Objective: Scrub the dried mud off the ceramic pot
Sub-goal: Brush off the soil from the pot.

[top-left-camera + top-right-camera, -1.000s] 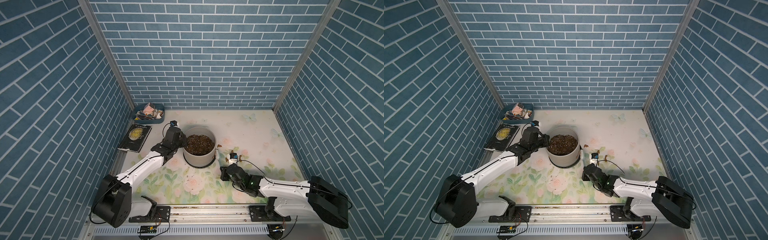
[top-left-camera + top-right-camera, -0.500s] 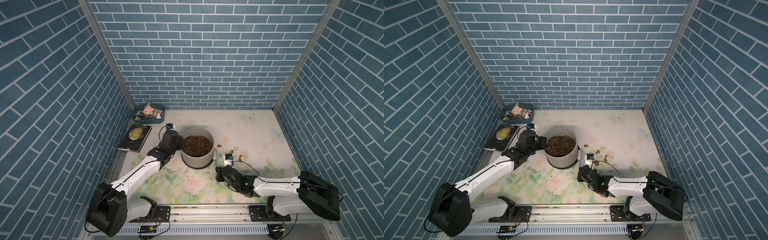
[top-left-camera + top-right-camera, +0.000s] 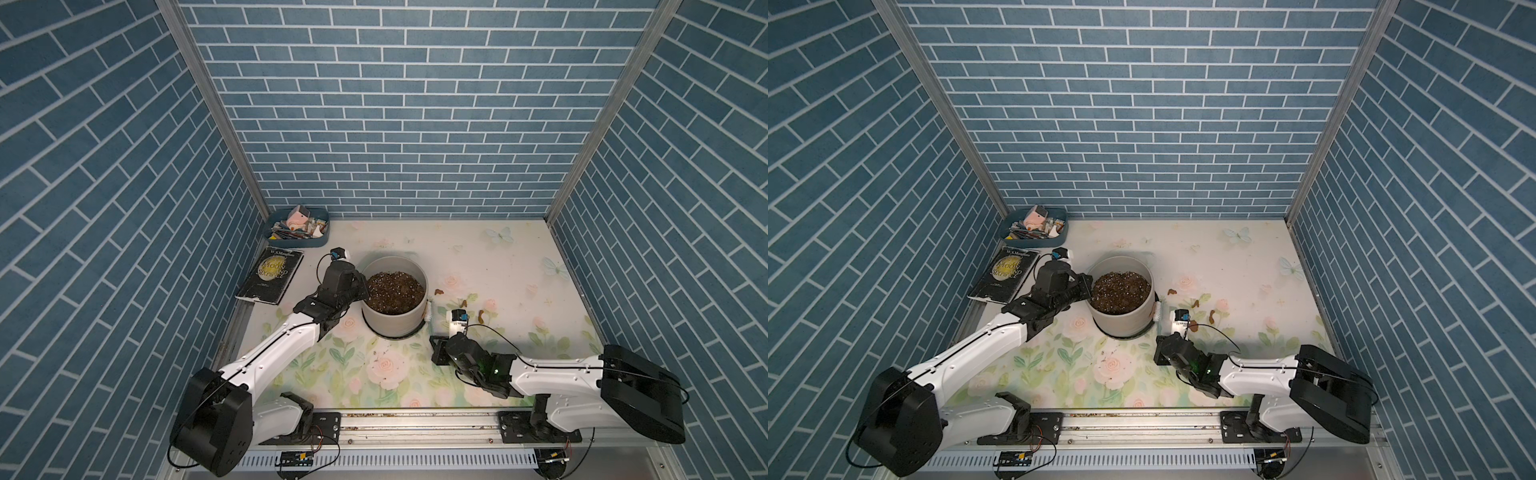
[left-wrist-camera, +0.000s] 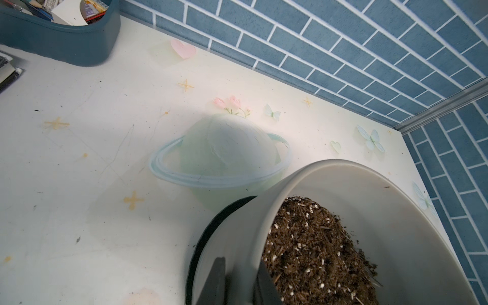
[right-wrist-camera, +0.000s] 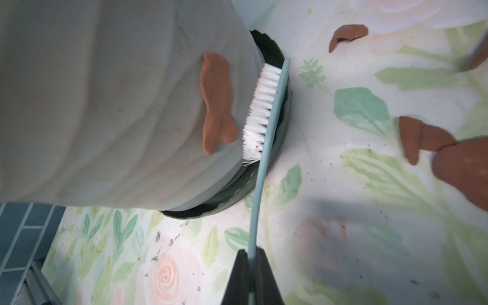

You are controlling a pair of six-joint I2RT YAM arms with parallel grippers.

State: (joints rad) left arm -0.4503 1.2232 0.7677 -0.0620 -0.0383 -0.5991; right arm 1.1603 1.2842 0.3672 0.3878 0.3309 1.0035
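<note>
The pale grey ceramic pot (image 3: 392,324) (image 3: 1121,322) holds dark speckled soil and stands on a black saucer mid-table. My left gripper (image 3: 360,286) (image 4: 241,280) is shut on the pot's left rim, one finger outside the wall and one over the soil. My right gripper (image 3: 436,347) (image 5: 252,264) is shut on the thin blue handle of a brush (image 5: 266,111). Its white bristles (image 3: 429,311) press against the pot's lower right wall beside the saucer. A brown patch of dried mud (image 5: 215,105) clings to the wall right next to the bristles.
Loose brown mud flakes (image 3: 481,316) (image 5: 420,137) lie on the floral mat right of the pot. A blue tray (image 3: 297,240) (image 4: 66,50) of odds and ends sits in the back left corner, with a black book (image 3: 272,276) in front of it. Brick walls close three sides.
My right arm has slid left, bringing the brush in against the pot's lower wall. The pot and left gripper have shifted slightly left.
</note>
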